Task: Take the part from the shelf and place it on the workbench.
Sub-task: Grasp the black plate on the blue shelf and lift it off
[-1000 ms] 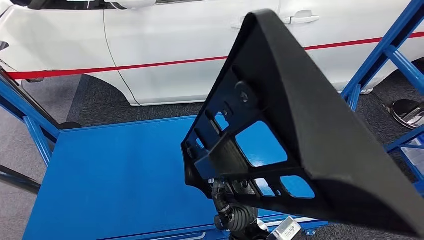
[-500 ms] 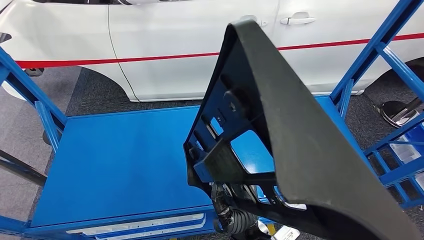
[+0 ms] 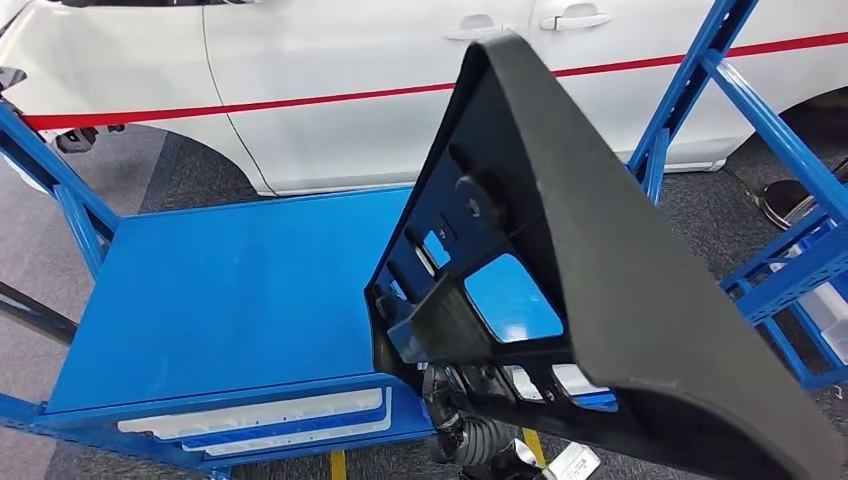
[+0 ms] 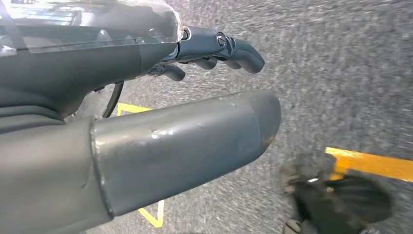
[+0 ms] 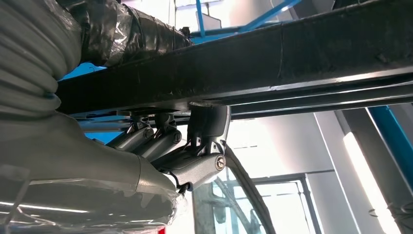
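Part location: black part (image 3: 600, 270) carried upright above the near right edge of the blue worktop (image 3: 220, 300), not yet resting on it.
Right hand (image 5: 180, 151): grasps the part from below; fingers (image 5: 146, 139) press against the underside of a dark rail of the part.
Left hand (image 4: 214, 51): released, fingers loosely extended, hangs over grey floor (image 4: 341, 73) with yellow markings.
Weight: judged light to moderate, a thin moulded plastic shell held by one hand.
Stiffness: judged rigid; ribs and lattice on the inner face hold the shape, no sag visible.
Surface: matte, fine-grained outside; judged not slippery.
Fragility: judged sturdy overall, thin ribs and clip mounts likely the weak points.
Grip point: lower rail or a rib beside the cut-outs, not the broad smooth face.
Appearance: roughly triangular panel, rounded top corner, curved outer skin on the right, inner face with rectangular openings and a round boss.
Surroundings: white car (image 3: 350, 90) with a red stripe beyond the far edge; blue frame posts (image 3: 690, 90) on the right.
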